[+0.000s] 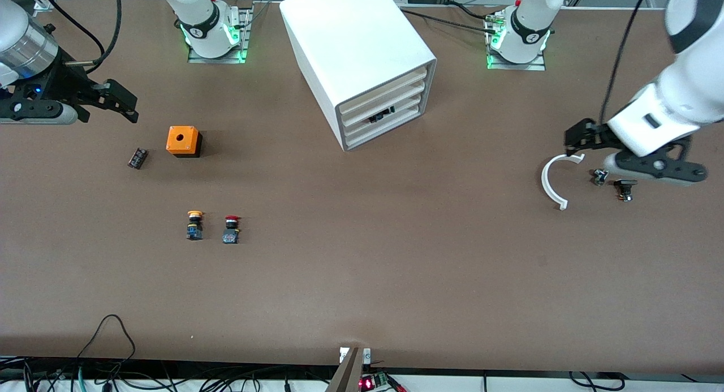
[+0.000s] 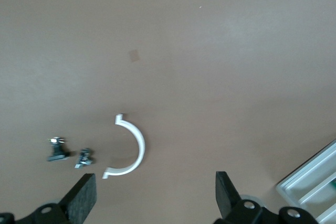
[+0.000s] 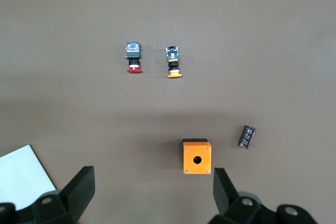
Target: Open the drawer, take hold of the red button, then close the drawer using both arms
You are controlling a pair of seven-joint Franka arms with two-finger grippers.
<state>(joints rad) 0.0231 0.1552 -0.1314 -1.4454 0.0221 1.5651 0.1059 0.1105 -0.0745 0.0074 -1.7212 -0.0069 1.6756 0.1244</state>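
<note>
**Both claws open and empty above the worktop, cabinet drawers shut**

At the right arm's end of the brown worktop (image 1: 362, 279), the right claw (image 1: 121, 102) hangs in the air with its fingers spread wide and nothing between them. Near it lies a small dark cylindrical component (image 1: 137, 158), and just beside that stands the orange box (image 1: 183, 141) with a round hole in its top. Nearer the front camera than the box, the yellow-capped button (image 1: 194, 224) and the red-capped button (image 1: 231, 229) sit side by side, close but apart, the red one toward the middle of the worktop. The right wrist view shows the same group: the red-capped button (image 3: 134, 57), the yellow-capped one (image 3: 174, 61), the box (image 3: 197, 157) and the dark component (image 3: 247, 137).

In the middle stands the white cabinet (image 1: 353, 52), turned at an angle. Its four drawers sit flush with the front, including the second drawer from the top (image 1: 386, 99).

At the left arm's end, a white curved handle piece (image 1: 553, 180) lies on the worktop, with two small dark hardware parts (image 1: 613, 184) beside it. The left claw (image 1: 574, 140) hangs over the handle piece; in the left wrist view its fingers (image 2: 83, 196) stand far apart, holding nothing.
</note>
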